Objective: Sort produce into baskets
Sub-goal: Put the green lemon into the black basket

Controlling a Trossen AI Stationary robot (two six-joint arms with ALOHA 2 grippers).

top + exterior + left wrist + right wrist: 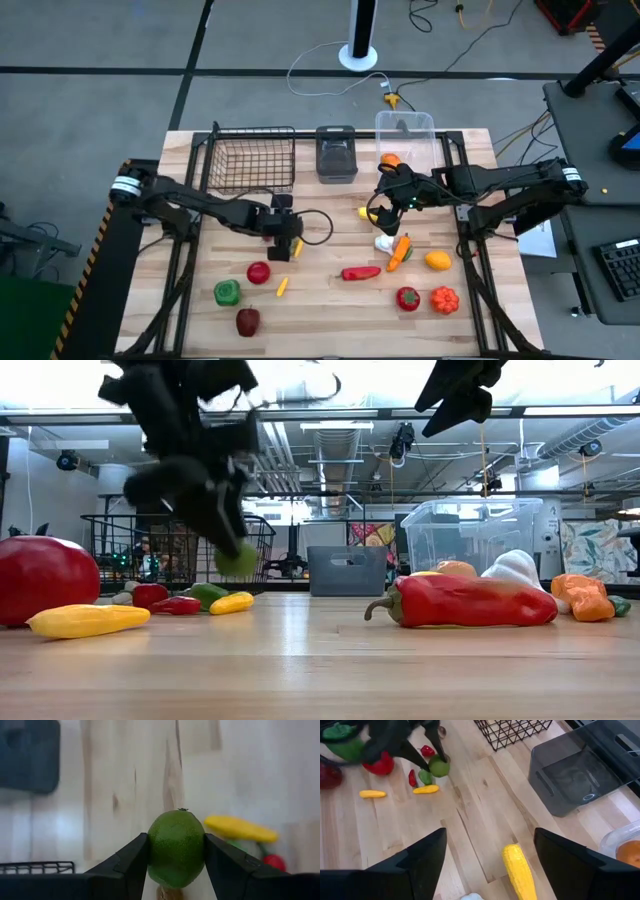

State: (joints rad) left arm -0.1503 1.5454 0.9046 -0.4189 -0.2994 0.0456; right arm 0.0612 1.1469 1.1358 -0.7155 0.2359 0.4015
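The worktop [330, 300] is pale wooden planking with dark knots, set in a black frame, and beyond it the room shows grey floor, cables and ceiling lights. Along its far edge stand a black wire basket [252, 158], a clear plastic tub [405, 135] with something orange inside, and between them a smaller dark grey bin [336, 154]. Loose produce lies over the near half: a long red pepper [465, 602], a red apple [40, 577], a green pepper [227, 292], a small pumpkin [444, 299], a carrot [400, 251], a white garlic bulb [515, 569] and a yellow piece [85, 621]. The left tool [175, 852] hangs just above the boards left of centre, its two dark fingers [131, 857] closed on a lime [176, 847], a smooth, glossy green oval with a tiny stem nub on top. The right tool [487, 852] hovers right of centre above a yellow corn cob [519, 870], fingers spread apart and gripping nothing.
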